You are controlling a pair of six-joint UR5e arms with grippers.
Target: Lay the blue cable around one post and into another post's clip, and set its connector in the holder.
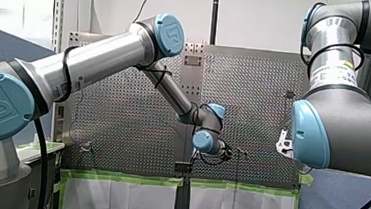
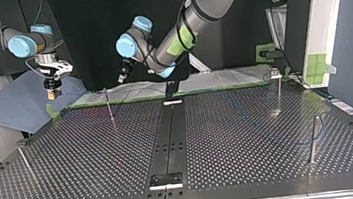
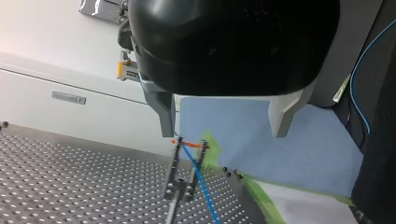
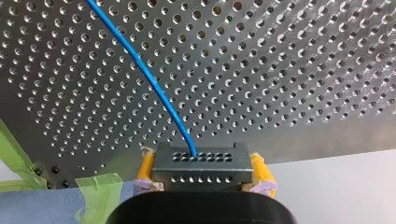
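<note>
In the right wrist view my right gripper is shut on a dark connector block, gripped between yellow pads. The blue cable leaves the block and runs out over the perforated table. The top view shows that gripper raised above the table's far left corner. My left gripper is open with nothing between its fingers. Ahead of it stands a post with a clip, and the blue cable passes through that clip. In the top view my left gripper hovers near the far edge.
Thin posts stand on the table in the top view: one far left of the middle, one far right, one near right, one near left. A dark strip with a small bracket runs down the middle. Green tape edges the far side.
</note>
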